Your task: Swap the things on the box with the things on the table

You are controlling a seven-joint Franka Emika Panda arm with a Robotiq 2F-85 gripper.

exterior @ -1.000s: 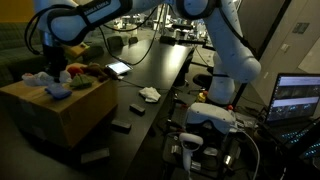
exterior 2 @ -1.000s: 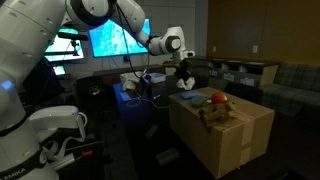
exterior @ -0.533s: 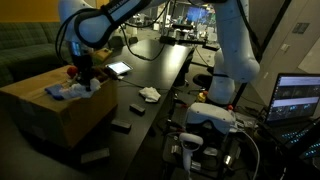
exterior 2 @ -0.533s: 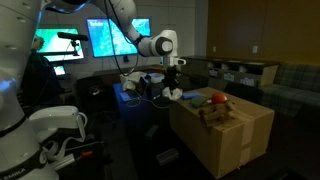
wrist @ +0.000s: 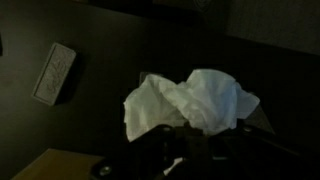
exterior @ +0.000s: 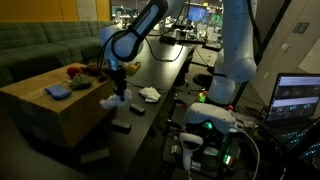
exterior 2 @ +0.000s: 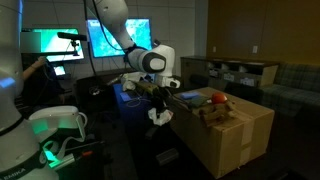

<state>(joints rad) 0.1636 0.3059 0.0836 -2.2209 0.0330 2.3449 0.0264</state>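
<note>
**White crumpled cloth held on the tabletop just off the box's edge**

In an exterior view, the cardboard box [exterior: 60, 118] at the left carries a blue cloth [exterior: 58, 92] and a red object [exterior: 75, 70] (too dim to name more closely). Just past its right edge the end effector [exterior: 117, 95] is down with its fingers closed on a white crumpled cloth [exterior: 112, 103], which rests on the dark tabletop [exterior: 165, 75]. Further right another white crumpled piece [exterior: 150, 94] lies on the tabletop, well apart from the held one, with a small dark block [exterior: 136, 108] near it. In the wrist view a pale rectangular block [wrist: 53, 72] lies at the left, and the held cloth fills the centre.
</note>
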